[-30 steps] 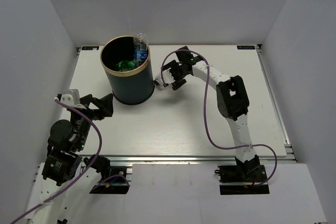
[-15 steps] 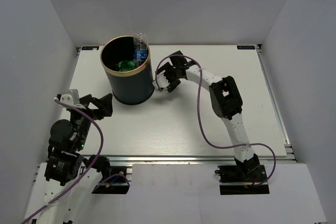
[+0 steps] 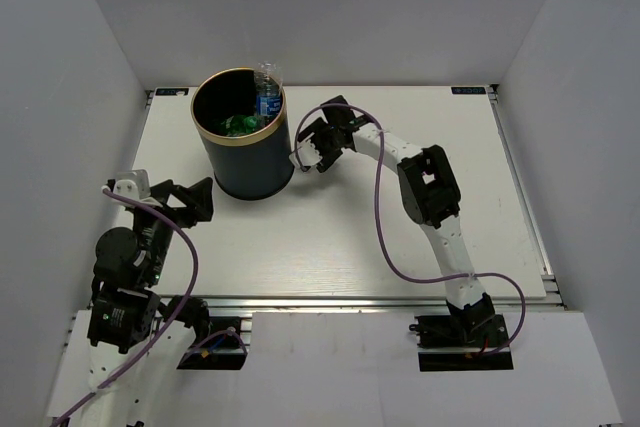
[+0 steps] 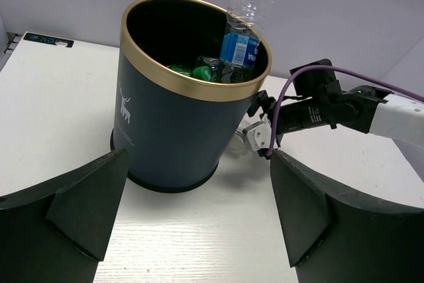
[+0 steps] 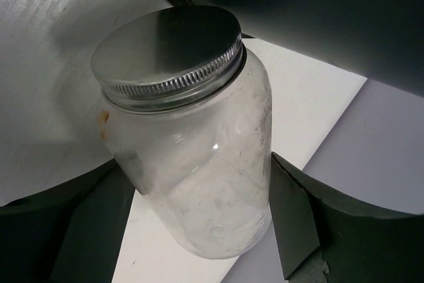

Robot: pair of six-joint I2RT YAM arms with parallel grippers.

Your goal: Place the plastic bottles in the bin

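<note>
A white stag logo marks the navy, gold-rimmed bin point(image 4: 165, 130); the lettering under it is unreadable. Inside it stand a blue-labelled clear bottle point(image 4: 240, 31) and a green bottle point(image 4: 199, 69). Beside the bin, the right tool point(image 3: 312, 150) straddles a ribbed-lidded clear jar point(image 5: 192, 164); I cannot tell whether it grips. The left tool point(image 3: 198, 202) gapes wide, empty.

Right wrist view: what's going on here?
The right hand has its fingers on either side of a silver-lidded clear bottle on the table right beside the bin. Whether they grip it yet is unclear. The bin already holds a green bottle and a blue-labelled clear bottle that pokes above its rim. The left hand is open and empty, facing the bin.
</note>
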